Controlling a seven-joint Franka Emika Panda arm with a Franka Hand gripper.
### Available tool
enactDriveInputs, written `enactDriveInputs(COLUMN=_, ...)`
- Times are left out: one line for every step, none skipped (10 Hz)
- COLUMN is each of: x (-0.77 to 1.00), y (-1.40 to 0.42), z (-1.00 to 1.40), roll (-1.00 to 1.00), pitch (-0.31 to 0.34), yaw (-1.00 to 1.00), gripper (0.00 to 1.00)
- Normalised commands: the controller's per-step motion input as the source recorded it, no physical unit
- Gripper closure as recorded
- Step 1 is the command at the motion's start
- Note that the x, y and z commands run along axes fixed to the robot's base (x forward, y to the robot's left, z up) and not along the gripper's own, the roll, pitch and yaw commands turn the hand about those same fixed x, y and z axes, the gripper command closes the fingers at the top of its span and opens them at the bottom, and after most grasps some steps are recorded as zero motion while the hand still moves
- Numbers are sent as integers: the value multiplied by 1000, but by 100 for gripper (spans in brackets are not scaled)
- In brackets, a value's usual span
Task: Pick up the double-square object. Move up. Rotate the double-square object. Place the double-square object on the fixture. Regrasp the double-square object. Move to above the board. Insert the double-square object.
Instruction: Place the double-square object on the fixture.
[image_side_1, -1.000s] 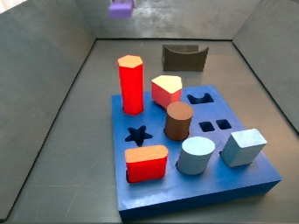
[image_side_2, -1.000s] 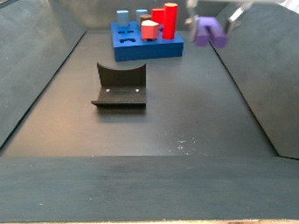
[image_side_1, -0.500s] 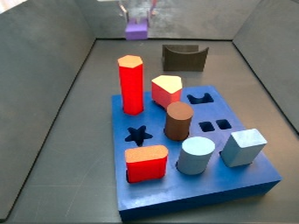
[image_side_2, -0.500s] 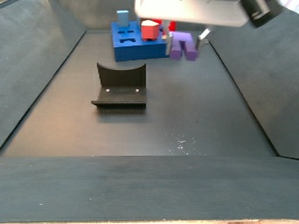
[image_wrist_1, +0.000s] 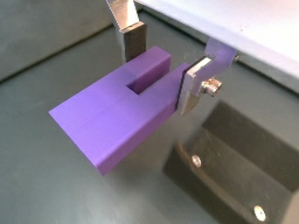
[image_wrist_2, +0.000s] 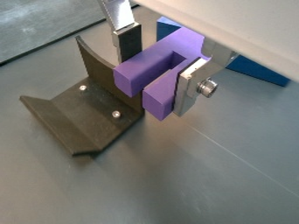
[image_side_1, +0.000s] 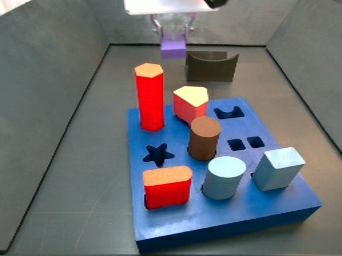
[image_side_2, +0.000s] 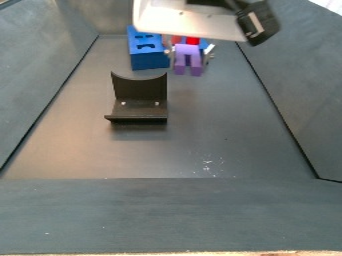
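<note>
Between the flat silver fingers (image_wrist_1: 197, 80) of the parallel-jaw gripper (image_wrist_1: 163, 63), the purple stepped double-square object (image_wrist_1: 114, 114) is clamped, the dark pads pressed against its two sides; both wrist views show the jaws closed on it (image_wrist_2: 158, 72). Just beside the held piece, on the dark grey floor (image_wrist_2: 233, 179), stands the dark grey blocky fixture (image_wrist_2: 82, 114) with its notched top. In both side views the gripper (image_side_2: 190, 45) hangs above the floor, with the object (image_side_1: 174, 43) clear of the fixture (image_side_1: 211, 66). Beyond, the thick blue square board (image_side_1: 227, 205) carries a tall red hexagonal prism (image_side_1: 150, 96), a brown cylinder (image_side_1: 203, 138) and a pale blue cube (image_side_1: 279, 167).
</note>
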Motion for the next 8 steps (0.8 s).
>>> enactDriveInputs(x=1000, y=-147, z=-242, roll=27, pitch=-12, yaw=37, gripper=100)
enactDriveInputs(x=952, y=557, z=1000, roll=-1000, pitch=218, yaw=101, gripper=100)
enactDriveInputs(x=843, y=550, z=1000, roll=-1000, pitch=237, yaw=86, gripper=100)
enactDriveInputs(x=824, y=518, z=1000, roll=-1000, pitch=249, yaw=47, gripper=100)
enactDriveInputs(x=834, y=471, z=1000, roll=-1000, pitch=246, yaw=28, gripper=100)
enactDriveInputs(x=713, y=307, z=790, roll=-1000, pitch=247, yaw=1, gripper=100)
enactDriveInputs(x=585, y=207, z=553, roll=-1000, pitch=255, yaw=-23, gripper=100)
enactDriveInputs(x=506, y=163, z=388, roll=-1000, pitch=263, yaw=-43, gripper=100)
